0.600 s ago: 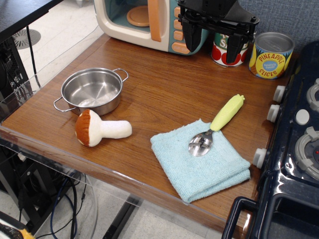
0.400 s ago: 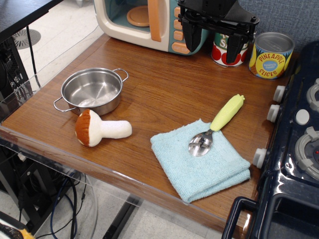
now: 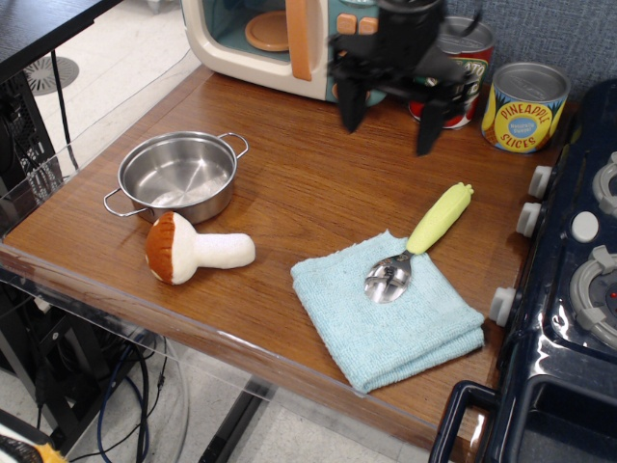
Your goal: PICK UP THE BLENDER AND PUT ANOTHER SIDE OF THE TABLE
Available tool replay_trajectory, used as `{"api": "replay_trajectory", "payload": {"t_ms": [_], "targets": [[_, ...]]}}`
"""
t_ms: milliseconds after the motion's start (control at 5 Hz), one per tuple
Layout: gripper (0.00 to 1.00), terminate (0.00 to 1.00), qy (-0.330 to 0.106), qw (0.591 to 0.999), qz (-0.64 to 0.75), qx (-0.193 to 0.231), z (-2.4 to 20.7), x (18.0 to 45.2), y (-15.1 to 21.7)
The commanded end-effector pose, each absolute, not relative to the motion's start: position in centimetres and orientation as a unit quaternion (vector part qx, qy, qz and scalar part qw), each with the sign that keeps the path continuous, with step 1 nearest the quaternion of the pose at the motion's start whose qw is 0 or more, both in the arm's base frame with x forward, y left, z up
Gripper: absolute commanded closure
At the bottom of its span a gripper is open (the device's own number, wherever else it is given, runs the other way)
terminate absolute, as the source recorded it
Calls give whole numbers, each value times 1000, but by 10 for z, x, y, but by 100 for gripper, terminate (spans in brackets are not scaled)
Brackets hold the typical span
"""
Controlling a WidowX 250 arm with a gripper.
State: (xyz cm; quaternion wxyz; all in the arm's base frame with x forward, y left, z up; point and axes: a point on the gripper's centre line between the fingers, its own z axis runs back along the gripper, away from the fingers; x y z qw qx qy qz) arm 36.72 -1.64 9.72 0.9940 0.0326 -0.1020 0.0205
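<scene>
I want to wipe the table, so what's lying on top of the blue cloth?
On the light blue cloth rests the metal bowl of a spoon; its green handle reaches off onto the table. Whatever lies beneath the cloth is hidden.

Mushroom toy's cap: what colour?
Brown-orange cap on the plush mushroom, with a cream-white stem; the observation.image view shows it.

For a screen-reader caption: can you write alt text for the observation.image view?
A black gripper hangs open above a wooden table, holding nothing. A plush mushroom lies near the front edge beside a steel pan; a green-handled spoon rests on a blue cloth.
</scene>
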Motion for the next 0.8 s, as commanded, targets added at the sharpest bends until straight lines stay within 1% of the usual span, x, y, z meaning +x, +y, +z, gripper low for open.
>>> {"api": "replay_trajectory", "payload": {"t_ms": [0, 200, 400, 600], "targets": [[0, 0, -142, 985, 91, 47, 130, 341, 31], [0, 0, -118, 983, 125, 68, 114, 314, 62], [0, 0, -83, 981, 161, 76, 101, 290, 77], [0, 0, -56, 976, 191, 92, 79, 265, 88]]}}
